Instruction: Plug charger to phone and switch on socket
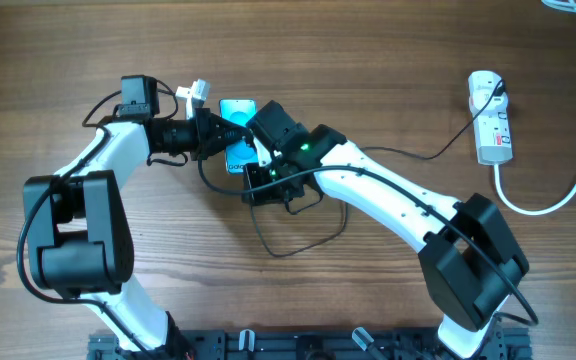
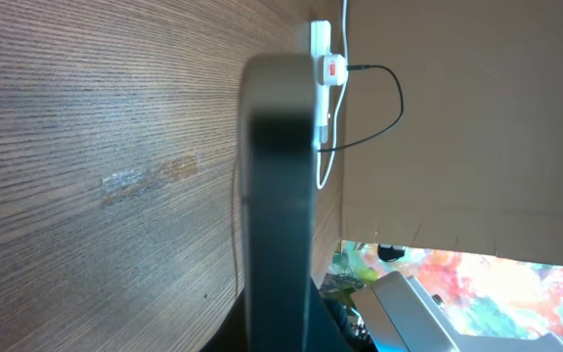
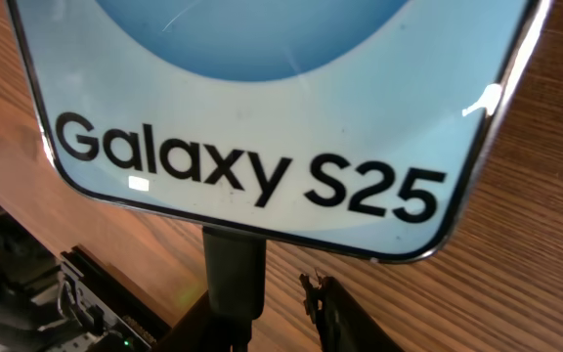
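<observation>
Pointing lettered end nearward, phone (image 1: 234,118) meets charger (image 3: 233,279).

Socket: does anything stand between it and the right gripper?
Nothing solid shows. Only the charger cable lies on the table between the right gripper, at the phone, and the socket.

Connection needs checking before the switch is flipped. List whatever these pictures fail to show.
- Overhead: the phone's port, hidden under the right end effector.
- Left wrist: a blurred dark slab fills the middle; the power strip's switch is too small to read.
- Right wrist: phone's top cut off by the edge; whether the charger plug is fully seated or gripped is unclear.
</observation>
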